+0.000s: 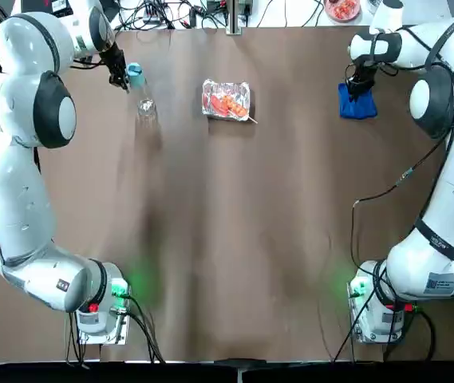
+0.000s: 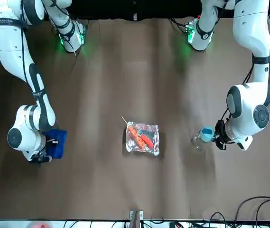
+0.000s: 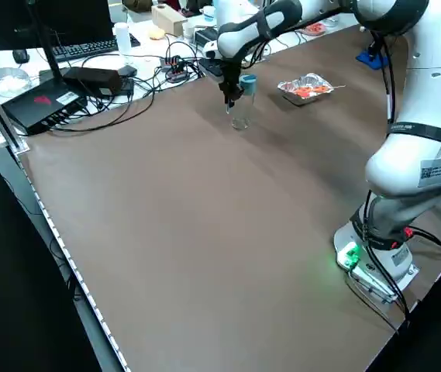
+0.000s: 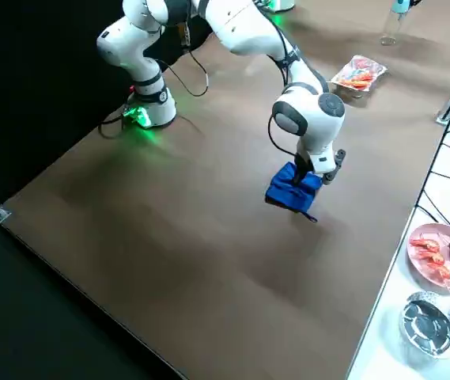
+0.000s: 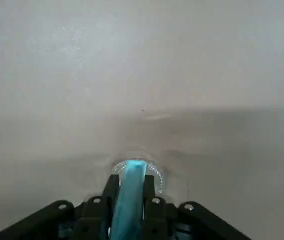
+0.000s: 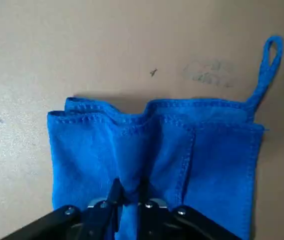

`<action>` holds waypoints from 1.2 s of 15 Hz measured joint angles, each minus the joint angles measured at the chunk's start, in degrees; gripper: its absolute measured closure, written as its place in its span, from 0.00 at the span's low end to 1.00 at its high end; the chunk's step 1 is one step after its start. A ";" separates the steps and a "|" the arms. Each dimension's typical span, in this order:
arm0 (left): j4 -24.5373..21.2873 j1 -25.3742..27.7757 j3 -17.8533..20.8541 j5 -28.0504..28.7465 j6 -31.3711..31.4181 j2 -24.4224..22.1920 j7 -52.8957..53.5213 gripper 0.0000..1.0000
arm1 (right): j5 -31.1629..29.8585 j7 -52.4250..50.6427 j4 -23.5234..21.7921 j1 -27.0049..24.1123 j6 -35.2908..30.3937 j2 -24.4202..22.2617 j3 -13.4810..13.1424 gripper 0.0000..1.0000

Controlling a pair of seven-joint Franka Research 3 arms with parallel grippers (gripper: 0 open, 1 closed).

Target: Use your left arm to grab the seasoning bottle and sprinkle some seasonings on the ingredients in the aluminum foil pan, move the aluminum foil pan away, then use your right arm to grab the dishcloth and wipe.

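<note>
The seasoning bottle point(image 1: 145, 105), clear with a light blue cap point(image 5: 130, 200), stands upright at the far left of the table. My left gripper point(image 1: 123, 76) is shut on its cap; the left wrist view looks straight down the bottle. Whether its base touches the table I cannot tell. The aluminum foil pan point(image 1: 227, 100) with red-orange ingredients point(image 2: 142, 137) sits at the far middle, to the right of the bottle. At the far right lies the blue dishcloth point(image 1: 358, 104), and my right gripper point(image 6: 129, 192) is closing on a raised fold of it.
A thin skewer point(image 2: 125, 121) sticks out of the pan. Beyond the table's far edge run cables point(image 1: 163, 12), and a plate of red food point(image 4: 444, 252) and a silvery bowl point(image 4: 426, 321) stand there. A keyboard and black box point(image 3: 46, 105) sit beside the table.
</note>
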 joint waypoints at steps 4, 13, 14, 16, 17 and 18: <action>0.23 0.05 0.02 -0.01 0.08 -0.01 0.00 0.48 | 0.00 0.00 0.11 0.00 -0.26 0.00 0.04 0.94; 0.28 -0.22 -0.03 -0.01 0.92 -0.01 -0.09 0.00 | 0.11 -1.09 4.89 0.57 -15.34 -6.58 0.53 0.94; 0.28 -0.23 -0.04 -0.01 0.92 -0.01 -0.09 0.00 | 0.15 -1.10 4.94 0.72 -16.10 -7.84 0.60 0.94; 0.29 -0.22 -0.03 -0.01 1.02 -0.01 -0.12 0.00 | 0.35 -1.14 5.09 1.21 -20.32 -11.73 1.52 0.94; 0.35 -0.18 -0.01 -0.01 1.21 -0.03 -0.16 0.00 | 0.47 -1.14 5.14 1.38 -21.83 -13.15 2.11 0.94; 0.52 -0.11 0.05 -0.01 1.31 -0.16 -0.19 0.00 | 0.66 -1.14 5.21 1.54 -23.30 -14.63 2.85 0.94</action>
